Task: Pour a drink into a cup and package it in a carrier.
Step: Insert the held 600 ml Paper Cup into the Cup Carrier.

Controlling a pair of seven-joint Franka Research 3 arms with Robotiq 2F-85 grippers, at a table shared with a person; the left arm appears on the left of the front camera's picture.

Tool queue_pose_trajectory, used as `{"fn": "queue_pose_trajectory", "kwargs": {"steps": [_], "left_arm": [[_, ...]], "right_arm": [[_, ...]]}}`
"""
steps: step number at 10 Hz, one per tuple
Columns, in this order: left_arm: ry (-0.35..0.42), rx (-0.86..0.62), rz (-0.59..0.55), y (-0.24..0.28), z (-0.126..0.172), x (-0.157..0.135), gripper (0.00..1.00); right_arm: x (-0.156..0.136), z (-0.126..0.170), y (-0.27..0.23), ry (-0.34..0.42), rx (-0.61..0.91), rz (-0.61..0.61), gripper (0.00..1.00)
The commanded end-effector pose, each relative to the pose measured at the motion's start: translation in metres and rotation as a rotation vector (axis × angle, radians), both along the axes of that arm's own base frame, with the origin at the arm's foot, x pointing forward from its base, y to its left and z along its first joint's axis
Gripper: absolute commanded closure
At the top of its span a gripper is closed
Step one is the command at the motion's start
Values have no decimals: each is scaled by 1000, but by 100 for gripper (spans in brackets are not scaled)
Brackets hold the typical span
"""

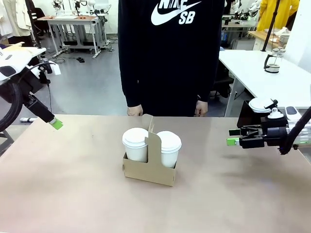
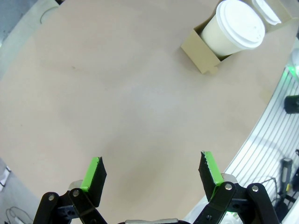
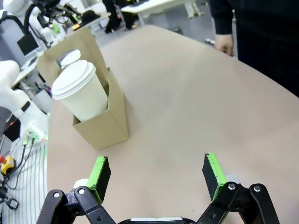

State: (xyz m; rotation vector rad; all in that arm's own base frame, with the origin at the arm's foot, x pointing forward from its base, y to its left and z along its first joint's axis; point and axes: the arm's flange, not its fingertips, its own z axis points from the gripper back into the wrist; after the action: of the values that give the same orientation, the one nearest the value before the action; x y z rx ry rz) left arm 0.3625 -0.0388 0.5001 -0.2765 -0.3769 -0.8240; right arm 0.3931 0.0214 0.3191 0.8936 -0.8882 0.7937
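Both grippers [image 1: 57, 124] [image 1: 232, 141] open; 2 cups [image 1: 135, 144] in carrier [image 1: 150, 171].

Even, bright light from overhead fills the room I look across. My desk [image 1: 73, 184] is evenly lit, without glare, and the carrier [image 1: 149, 170] casts only a soft, faint shadow toward the desk's near edge. The front view is sharp. My two wrist views bend strongly at their edges, curving the desk's edges, and the far background there goes slightly soft.
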Motion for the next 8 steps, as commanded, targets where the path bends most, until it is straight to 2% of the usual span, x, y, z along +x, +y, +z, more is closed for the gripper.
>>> {"fn": "queue_pose_trajectory", "kwargs": {"steps": [1, 8], "left_arm": [[-4, -4, 4, 1, 0, -1, 0], [-4, -4, 4, 1, 0, -1, 0]], "right_arm": [[0, -1, -3, -14, 11, 4, 0], [0, -1, -3, -14, 11, 4, 0]]}}
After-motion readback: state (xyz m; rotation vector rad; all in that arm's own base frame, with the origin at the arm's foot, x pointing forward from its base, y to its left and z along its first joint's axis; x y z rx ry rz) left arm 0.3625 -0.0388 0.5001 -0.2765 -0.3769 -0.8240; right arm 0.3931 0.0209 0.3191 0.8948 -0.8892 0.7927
